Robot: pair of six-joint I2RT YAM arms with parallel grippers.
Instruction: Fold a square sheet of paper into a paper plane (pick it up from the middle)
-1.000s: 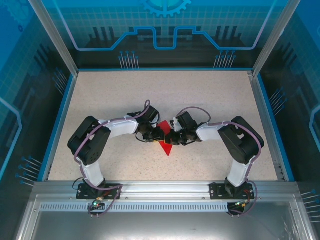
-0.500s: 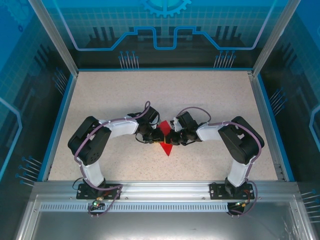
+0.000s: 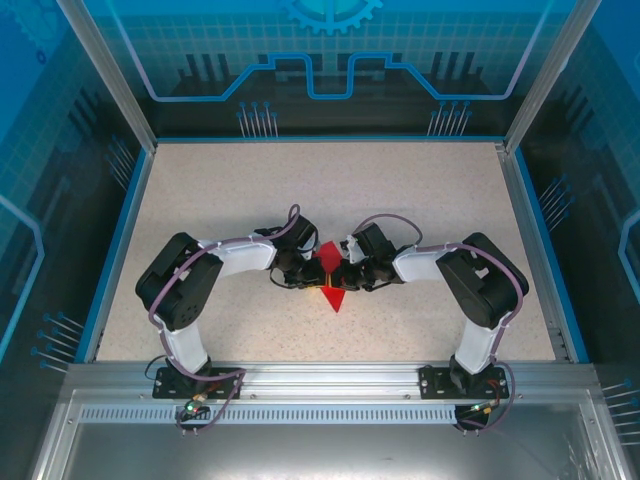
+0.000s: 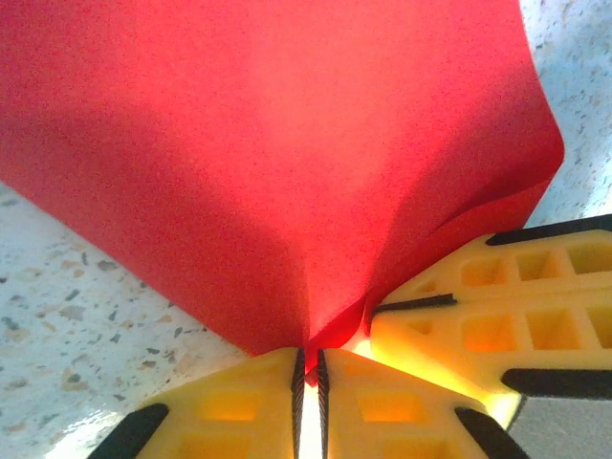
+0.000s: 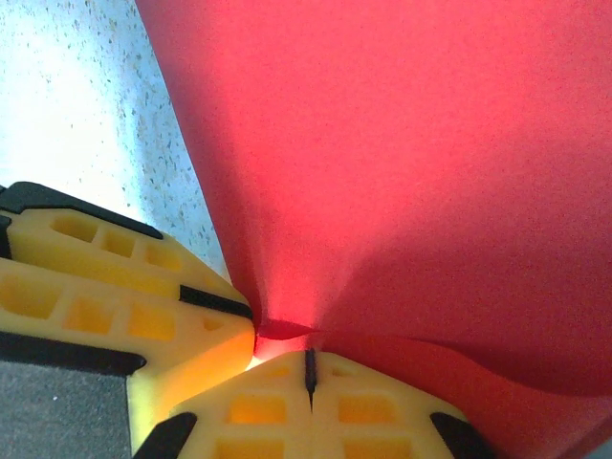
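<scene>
Folded red paper sheet (image 3: 330, 272) at centre of table (image 3: 250, 190), pinched on one side: left gripper (image 4: 308, 361) still closing on it, right gripper (image 5: 309, 363) clamped (tips almost meeting). Risk: arms pulling apart tear thin sheet.

— What's the right hand (image 5: 308, 368) got?
— The red square sheet of paper (image 5: 411, 163), pinched between its closed yellow fingers (image 5: 258, 411).
— And beside it?
— The left hand (image 5: 229, 316), touching it at the pinch; speckled bench (image 5: 76, 115) behind.
</scene>
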